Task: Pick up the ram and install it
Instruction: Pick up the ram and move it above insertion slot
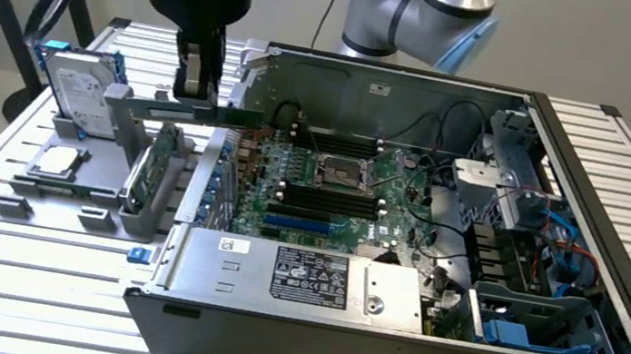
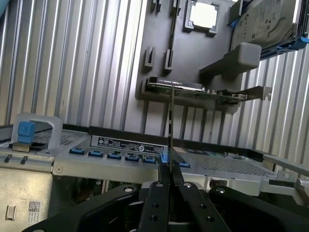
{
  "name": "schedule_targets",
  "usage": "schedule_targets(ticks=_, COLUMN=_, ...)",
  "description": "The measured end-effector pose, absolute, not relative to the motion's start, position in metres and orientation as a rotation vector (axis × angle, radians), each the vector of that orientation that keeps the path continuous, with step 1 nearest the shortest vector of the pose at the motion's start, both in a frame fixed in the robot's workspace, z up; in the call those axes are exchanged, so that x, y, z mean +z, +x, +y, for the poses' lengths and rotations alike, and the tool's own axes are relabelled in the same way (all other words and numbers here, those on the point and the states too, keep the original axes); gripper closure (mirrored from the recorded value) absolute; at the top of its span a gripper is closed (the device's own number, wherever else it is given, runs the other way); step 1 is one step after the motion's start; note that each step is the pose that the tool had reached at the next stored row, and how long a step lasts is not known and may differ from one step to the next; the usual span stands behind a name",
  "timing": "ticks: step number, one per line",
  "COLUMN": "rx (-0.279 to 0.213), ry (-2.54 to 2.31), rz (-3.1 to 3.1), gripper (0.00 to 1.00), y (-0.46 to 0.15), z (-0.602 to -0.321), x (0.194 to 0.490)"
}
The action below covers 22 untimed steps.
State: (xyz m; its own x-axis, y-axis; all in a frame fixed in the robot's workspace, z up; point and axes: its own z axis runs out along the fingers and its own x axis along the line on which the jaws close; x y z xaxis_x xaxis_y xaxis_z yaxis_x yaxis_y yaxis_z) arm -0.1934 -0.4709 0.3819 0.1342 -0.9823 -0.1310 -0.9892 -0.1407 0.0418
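Observation:
The ram (image 1: 238, 116), a thin green stick, hangs level in the air over the left wall of the open computer case (image 1: 390, 352), between the grey holder (image 1: 81, 201) and the motherboard (image 1: 327, 188). My gripper (image 1: 194, 95) is shut on its upper edge. In the wrist view the ram (image 2: 170, 125) appears edge-on as a thin line running out from between the black fingers (image 2: 157, 198) of my gripper (image 2: 170, 186). The black memory slots (image 1: 330, 202) lie lower and toward the exterior view's right of the ram.
The grey holder carries a silver hard drive (image 1: 80, 91), a green expansion card (image 1: 152, 169) with a metal bracket and a square processor (image 1: 54, 163). A power supply box (image 1: 302, 276) sits at the case's near side. Cables and drive bays fill its right side.

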Motion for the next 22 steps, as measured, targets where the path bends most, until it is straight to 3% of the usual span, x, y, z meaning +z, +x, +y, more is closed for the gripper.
schedule_targets(ticks=22, rx=0.202, ry=-2.327, rz=2.016, gripper=0.86, y=-0.094, z=-0.471, x=0.381)
